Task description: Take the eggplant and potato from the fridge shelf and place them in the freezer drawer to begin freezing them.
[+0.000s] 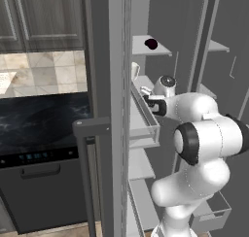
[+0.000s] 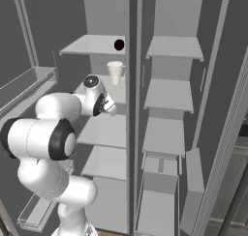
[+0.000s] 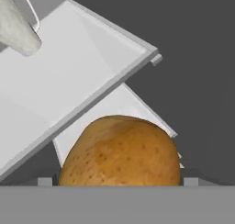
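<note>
No readable writing or brand anywhere; only tiny pale marks on dishwasher control strip (image 1: pixel 30 157), too small to make out. Hand view: potato (image 3: pixel 120 152) big and close, tan-orange w/ dark speckles, sitting at bottom centre betw. the two finger tips (image 3: pixel 45 181), which peek out grey at either side of it; appears held, but contact not clearly visible, so can't tell for sure how far jaws are apart or whether clamped. Behind potato, white fridge shelf (image 3: pixel 87 76) running diagonally, plus part of white cup (image 3: pixel 16 25) at upper left corner. Left base view adds what hand view lacks: eggplant (image 1: pixel 151 44), near-black lump, on upper fridge shelf (image 1: pixel 160 50), well above the arm; wrist reaching in at next shelf down; open fridge door w/ see-through bin (image 1: pixel 146 119); grey freezer drawer (image 1: pixel 214 214) low at bottom right, partly hidden behind arm; wood cabinets (image 1: pixel 39 17) and tiled wall at left. Gripper itself partly visible beside wrist there. Right base view: eggplant (image 2: pixel 119 45) on top left shelf, cup (image 2: pixel 115 72) upright on shelf below it, gripper (image 2: pixel 110 106) just beside and below cup, potato not distinguishable there; right-hand column of shelves bare.
</note>
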